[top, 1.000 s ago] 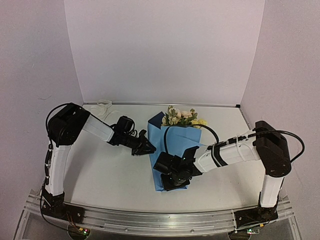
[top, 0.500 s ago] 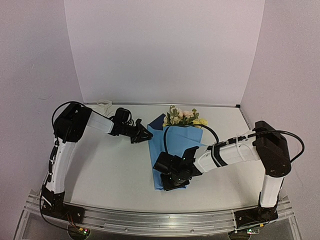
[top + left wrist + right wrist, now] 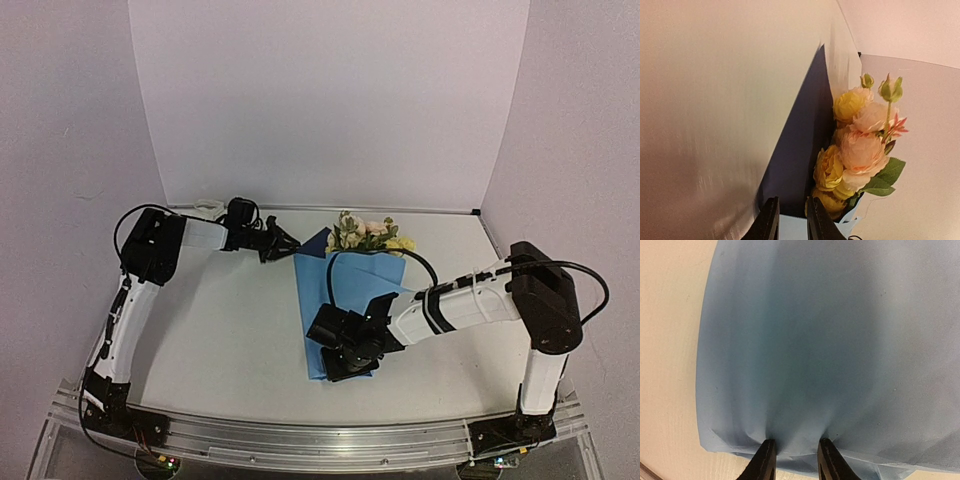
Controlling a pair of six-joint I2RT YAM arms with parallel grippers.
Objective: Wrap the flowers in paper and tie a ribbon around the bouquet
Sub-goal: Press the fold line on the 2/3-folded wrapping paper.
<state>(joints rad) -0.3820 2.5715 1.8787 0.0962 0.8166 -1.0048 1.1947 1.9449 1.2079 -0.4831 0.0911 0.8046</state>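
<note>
The paper (image 3: 360, 290) lies folded on the table (image 3: 220, 330), flowers (image 3: 365, 233) poking from its far end. The right hand (image 3: 795, 452) pinches its near end; the left hand (image 3: 789, 220), narrowly parted and empty, hovers beside its far left corner.

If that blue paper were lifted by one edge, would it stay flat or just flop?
Probably flop: the paper puckers into soft folds where the right pincer pinches its edge. It looks thin, so it is likely light and easy to crumple or tear.
</note>
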